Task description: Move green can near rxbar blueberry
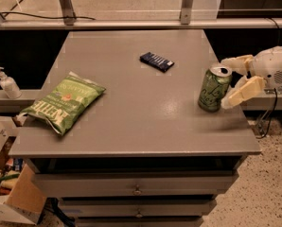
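Note:
The green can [214,89] stands upright near the right edge of the grey table [131,122]. The rxbar blueberry [156,61], a flat dark navy bar, lies on the table's far middle, up and to the left of the can. My gripper [230,82] comes in from the right at can height. Its two cream fingers are spread open, one [236,63] by the can's top on the far side, the other [242,93] by its near right side. The can sits at the mouth of the fingers, not clamped.
A large flat green chip bag [63,102] lies at the table's left. A white pump bottle [7,83] stands on a ledge to the left. A cardboard box [8,193] sits on the floor at lower left. Drawers [136,190] are under the table.

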Tool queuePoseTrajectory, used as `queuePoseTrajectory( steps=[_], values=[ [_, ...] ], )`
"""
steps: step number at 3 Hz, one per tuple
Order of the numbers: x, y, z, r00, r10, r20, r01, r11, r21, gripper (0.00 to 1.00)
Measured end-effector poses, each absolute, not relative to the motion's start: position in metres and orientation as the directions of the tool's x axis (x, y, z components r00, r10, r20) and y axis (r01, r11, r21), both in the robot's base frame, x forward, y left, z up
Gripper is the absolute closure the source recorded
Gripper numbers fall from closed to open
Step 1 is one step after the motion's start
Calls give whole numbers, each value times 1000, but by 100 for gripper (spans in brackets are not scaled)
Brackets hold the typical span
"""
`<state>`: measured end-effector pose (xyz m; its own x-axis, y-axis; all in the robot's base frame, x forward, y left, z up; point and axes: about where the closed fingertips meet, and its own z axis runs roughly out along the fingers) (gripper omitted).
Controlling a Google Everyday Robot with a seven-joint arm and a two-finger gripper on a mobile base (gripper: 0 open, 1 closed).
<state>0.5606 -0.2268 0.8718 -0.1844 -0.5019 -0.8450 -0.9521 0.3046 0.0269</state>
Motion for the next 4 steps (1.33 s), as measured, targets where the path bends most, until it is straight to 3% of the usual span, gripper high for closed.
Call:
queuePoseTrajectory(
  steps=[2, 3, 4],
  values=[
    [549, -207, 876, -153, -467, -871, -968, 250, 36, 82],
    [569, -206, 899, -107, -462, -880, -966, 257, -18, 100],
    [569, -206, 899, -106, -462, -880, -966, 257, -19, 100]
  ],
)
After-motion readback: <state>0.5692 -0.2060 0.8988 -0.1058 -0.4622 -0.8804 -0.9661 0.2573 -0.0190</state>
